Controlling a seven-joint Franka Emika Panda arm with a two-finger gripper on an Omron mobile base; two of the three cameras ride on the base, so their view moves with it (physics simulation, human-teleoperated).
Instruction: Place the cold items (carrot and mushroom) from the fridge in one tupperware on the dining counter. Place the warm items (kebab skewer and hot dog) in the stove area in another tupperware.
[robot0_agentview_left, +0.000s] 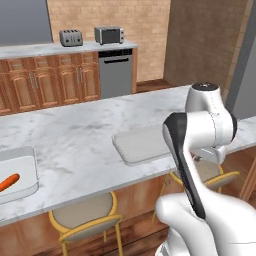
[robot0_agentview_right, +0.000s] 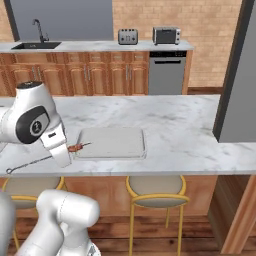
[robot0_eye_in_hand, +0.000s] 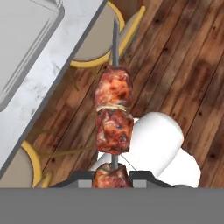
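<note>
Clearly, the gripper (robot0_eye_in_hand: 112, 180) is closed on the kebab skewer (robot0_eye_in_hand: 113, 114), which is clamped at its lowest meat chunk at the bottom centre of the hand view. In the right base view the skewer is seen at centre left, beside the left edge of one tupperware (robot0_agentview_right: 112, 142) on the bench (robot0_agentview_right: 170, 125). The carrot (robot0_agentview_left: 9, 182) is half cut off in another tupperware (robot0_agentview_left: 22, 170) at lower left of the left base view.
</note>
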